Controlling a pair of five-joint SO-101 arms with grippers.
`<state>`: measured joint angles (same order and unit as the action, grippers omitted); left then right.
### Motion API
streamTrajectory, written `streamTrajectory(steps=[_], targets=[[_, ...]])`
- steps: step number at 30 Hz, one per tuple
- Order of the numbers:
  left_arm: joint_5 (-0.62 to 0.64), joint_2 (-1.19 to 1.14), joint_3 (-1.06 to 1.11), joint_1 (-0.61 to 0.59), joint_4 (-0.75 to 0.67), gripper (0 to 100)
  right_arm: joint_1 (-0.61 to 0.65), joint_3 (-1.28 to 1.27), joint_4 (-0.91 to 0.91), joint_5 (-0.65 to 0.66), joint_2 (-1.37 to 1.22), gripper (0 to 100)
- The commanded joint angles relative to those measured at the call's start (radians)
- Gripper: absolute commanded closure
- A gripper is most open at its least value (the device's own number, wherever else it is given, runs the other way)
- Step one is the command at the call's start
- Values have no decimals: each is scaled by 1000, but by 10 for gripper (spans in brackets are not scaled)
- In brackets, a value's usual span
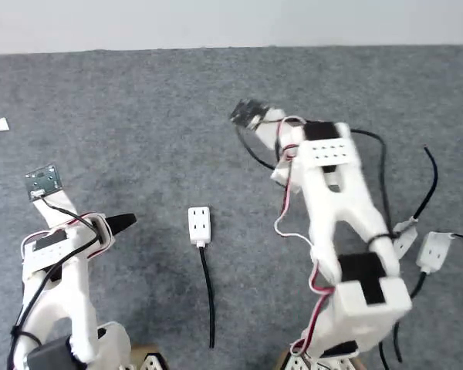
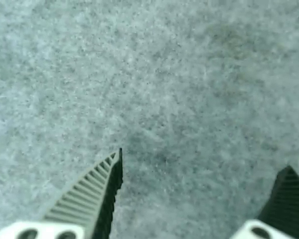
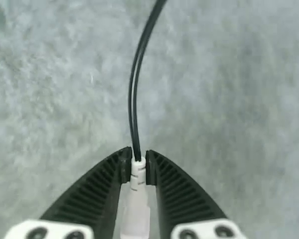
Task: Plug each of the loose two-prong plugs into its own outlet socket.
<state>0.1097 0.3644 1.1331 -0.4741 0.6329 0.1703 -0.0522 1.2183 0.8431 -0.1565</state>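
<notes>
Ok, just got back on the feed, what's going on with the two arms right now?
The right gripper is shut on a white plug, its black cord running out ahead over the grey carpet. The left gripper is open above bare carpet, holding nothing. A white outlet socket lies between the two arms with nothing plugged into it. More white corded pieces lie beside the right arm.

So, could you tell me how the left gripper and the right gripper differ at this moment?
The left gripper stands open and empty; the right gripper is shut on a white plug, its black cord running out ahead. In the high view the left gripper sits nearer its base, while the right gripper is stretched far out. Both hang over the grey mat.
</notes>
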Motion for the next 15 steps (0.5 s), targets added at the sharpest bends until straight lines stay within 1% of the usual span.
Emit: streamTrajectory(steps=[1,3,5,13,15], targets=[[-5,25,-8,0,-21,562,-5,40,151,-144,101,990],[-5,25,-8,0,-21,562,8,5,177,-218,99,990],[-5,25,-8,0,-21,562,28,-64,142,-262,99,990],[-5,23,-8,0,-21,562,122,-322,-200,-304,99,985],[-5,23,-8,0,-21,562,122,-350,-272,-359,99,944]])
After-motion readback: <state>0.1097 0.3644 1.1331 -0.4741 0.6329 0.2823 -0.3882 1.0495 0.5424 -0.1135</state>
